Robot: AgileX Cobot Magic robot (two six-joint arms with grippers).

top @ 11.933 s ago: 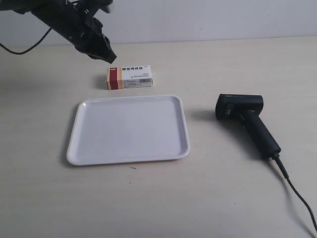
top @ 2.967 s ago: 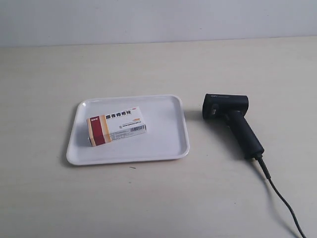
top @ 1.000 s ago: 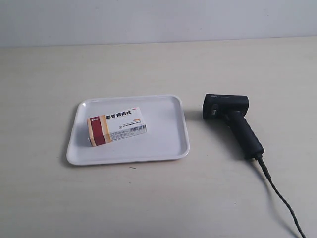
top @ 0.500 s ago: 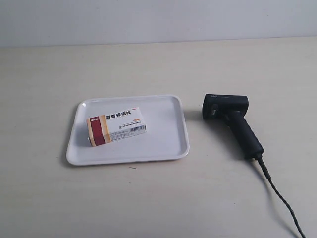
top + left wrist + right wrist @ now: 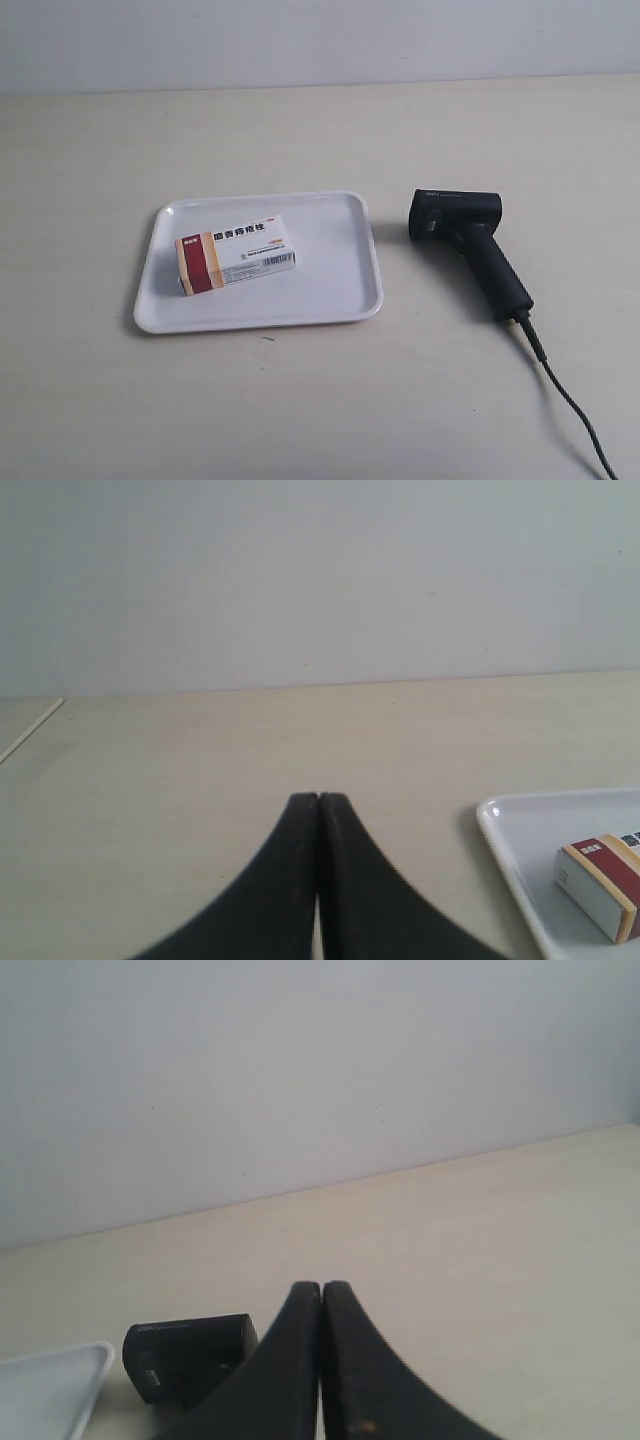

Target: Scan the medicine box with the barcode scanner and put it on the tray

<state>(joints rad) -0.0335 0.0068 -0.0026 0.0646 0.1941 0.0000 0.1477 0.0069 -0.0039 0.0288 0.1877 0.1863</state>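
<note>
Resting flat on the tray (image 5: 330, 290), the box (image 5: 236, 254) looks light, stiff, best pinched across its long sides; scanner (image 5: 470, 250) just beside, on the table | left wrist: left gripper (image 5: 318, 802) closed, empty, near tray | right wrist: right gripper (image 5: 322, 1290) closed, empty, near scanner

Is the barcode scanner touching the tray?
Apart. The exterior view shows a strip of bare table between the barcode scanner head and the tray rim.
</note>
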